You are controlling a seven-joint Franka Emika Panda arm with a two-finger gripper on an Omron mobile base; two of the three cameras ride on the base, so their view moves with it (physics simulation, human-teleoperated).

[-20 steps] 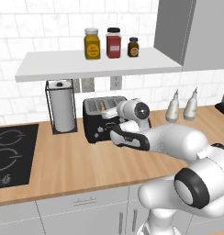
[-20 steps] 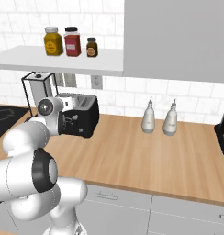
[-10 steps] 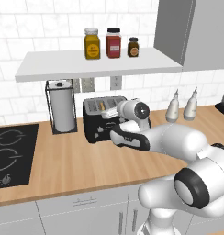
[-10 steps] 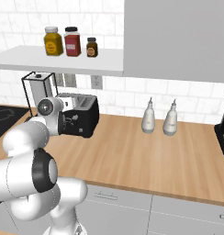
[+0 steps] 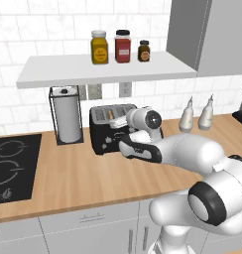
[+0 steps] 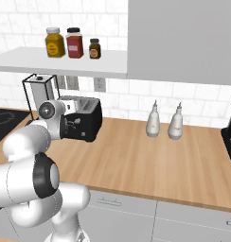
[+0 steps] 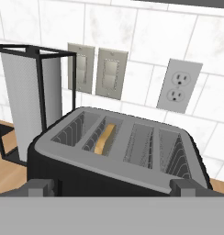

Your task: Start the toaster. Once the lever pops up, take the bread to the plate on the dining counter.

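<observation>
Gripper point(image 7: 112, 186) spread wide, empty, facing toaster point(image 7: 118, 151) holding bread point(image 7: 106, 137); no legible writing.

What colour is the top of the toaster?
Grey metal, over a black body; the toaster shows it best in the hand view.

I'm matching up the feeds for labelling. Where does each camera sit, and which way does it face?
Left base view: behind the arm to its left, looking forward and down at the toaster on the worktop; the arm rises from the lower right.
Right base view: behind to its right, on the same toaster; the arm rises from the lower left.
Hand view: on the hand, looking down into the slots, the bread in the second from the left; the open gripper at the bottom.
All three share the toaster.
</observation>
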